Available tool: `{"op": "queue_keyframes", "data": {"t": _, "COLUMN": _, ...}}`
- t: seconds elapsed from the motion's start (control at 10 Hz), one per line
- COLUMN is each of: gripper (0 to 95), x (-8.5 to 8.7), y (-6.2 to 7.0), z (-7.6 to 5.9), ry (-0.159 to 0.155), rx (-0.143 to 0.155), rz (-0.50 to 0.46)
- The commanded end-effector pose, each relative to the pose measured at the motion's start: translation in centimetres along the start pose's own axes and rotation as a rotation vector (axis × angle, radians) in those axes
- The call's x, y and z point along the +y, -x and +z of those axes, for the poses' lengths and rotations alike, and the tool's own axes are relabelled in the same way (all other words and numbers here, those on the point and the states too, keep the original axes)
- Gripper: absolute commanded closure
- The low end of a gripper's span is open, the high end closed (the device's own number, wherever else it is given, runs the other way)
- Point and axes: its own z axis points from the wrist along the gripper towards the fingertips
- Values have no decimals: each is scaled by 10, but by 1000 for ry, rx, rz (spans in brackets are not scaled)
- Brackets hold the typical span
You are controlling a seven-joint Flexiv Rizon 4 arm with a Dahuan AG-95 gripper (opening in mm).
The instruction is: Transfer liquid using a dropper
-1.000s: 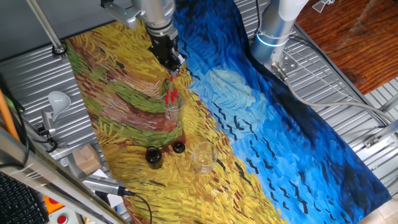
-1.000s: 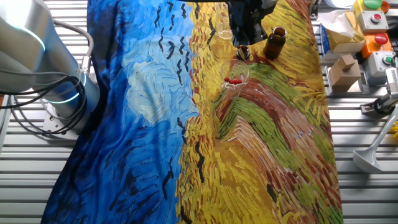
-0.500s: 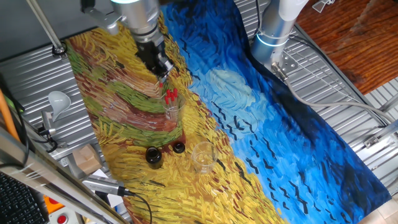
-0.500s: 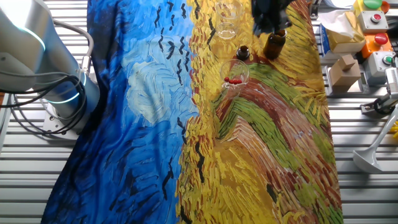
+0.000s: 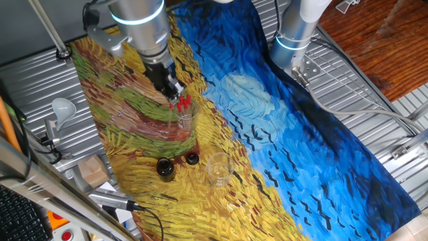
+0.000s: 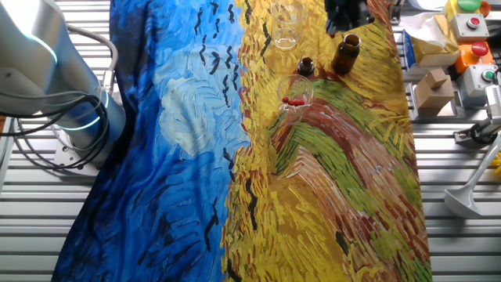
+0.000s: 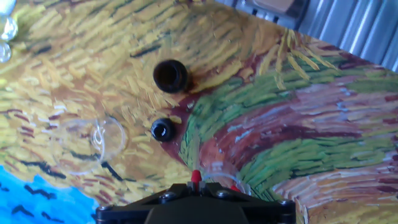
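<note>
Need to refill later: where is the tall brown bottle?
In the other fixed view, the brown bottle stands near the top edge, right of a small dark open bottle, just below the gripper.

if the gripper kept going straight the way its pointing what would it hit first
Most likely the cloth between the clear glass and the small dark bottle: the gripper points down there, and the hand view shows the red bulb of a dropper held in its fingertips. Depth is unclear, so it could just miss and meet the glass rim.
</note>
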Motion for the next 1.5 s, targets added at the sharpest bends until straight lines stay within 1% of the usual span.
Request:
{"op": "queue_keyframes", "data": {"t": 0.1, "gripper": 950, "x": 0, "y": -1, "z": -1, "ry": -2, "rx": 0, "rz": -28}}
{"op": "queue_keyframes", "data": {"t": 0.4, "gripper": 950, "x": 0, "y": -1, "z": -1, "ry": -4, "rx": 7, "rz": -97}}
{"op": "queue_keyframes", "data": {"t": 0.5, "gripper": 950, "x": 0, "y": -1, "z": -1, "ry": -11, "rx": 16, "rz": -114}}
{"op": "queue_keyframes", "data": {"t": 0.7, "gripper": 950, "x": 0, "y": -1, "z": -1, "ry": -5, "rx": 2, "rz": -117}}
{"op": "queue_keyframes", "data": {"t": 0.9, "gripper": 950, "x": 1, "y": 2, "z": 0, "ry": -4, "rx": 2, "rz": -104}}
{"op": "queue_keyframes", "data": {"t": 1.2, "gripper": 950, "x": 11, "y": 26, "z": -2, "ry": -4, "rx": 2, "rz": -79}}
{"op": "queue_keyframes", "data": {"t": 1.3, "gripper": 950, "x": 17, "y": 35, "z": 0, "ry": -4, "rx": 1, "rz": -64}}
{"op": "queue_keyframes", "data": {"t": 1.5, "gripper": 950, "x": 20, "y": 48, "z": 4, "ry": -6, "rx": -2, "rz": -56}}
